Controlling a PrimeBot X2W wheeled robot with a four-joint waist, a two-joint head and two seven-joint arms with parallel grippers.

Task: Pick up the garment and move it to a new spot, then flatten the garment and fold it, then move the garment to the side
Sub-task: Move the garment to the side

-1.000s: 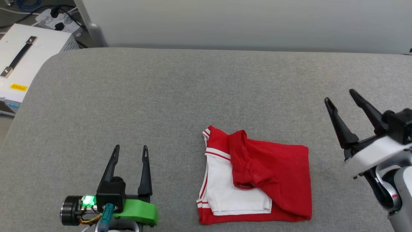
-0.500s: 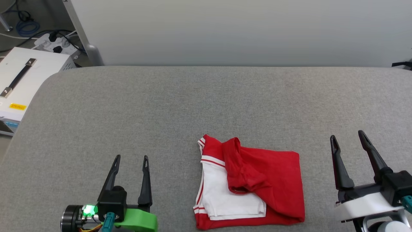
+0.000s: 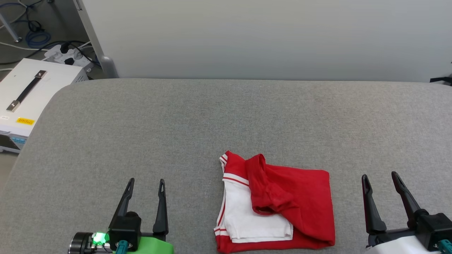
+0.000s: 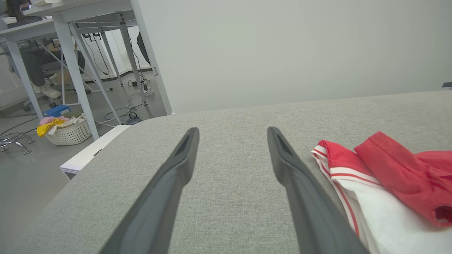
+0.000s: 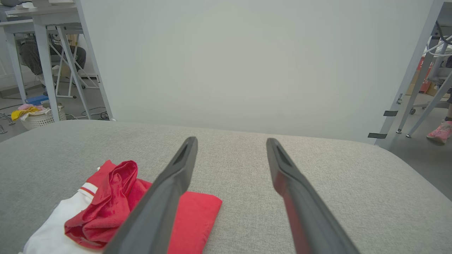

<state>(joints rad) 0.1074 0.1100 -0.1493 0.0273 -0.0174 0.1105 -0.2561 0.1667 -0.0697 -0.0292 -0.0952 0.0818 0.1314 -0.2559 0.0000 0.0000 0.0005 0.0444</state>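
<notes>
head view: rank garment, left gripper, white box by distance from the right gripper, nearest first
1. garment, just left of the right gripper
2. left gripper, beyond the garment
3. white box, past the table's far left corner

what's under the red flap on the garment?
Under the red flap of the garment: white sleeve fabric with striped trim, all on the grey table. Deeper layers in the fold are covered.
</notes>
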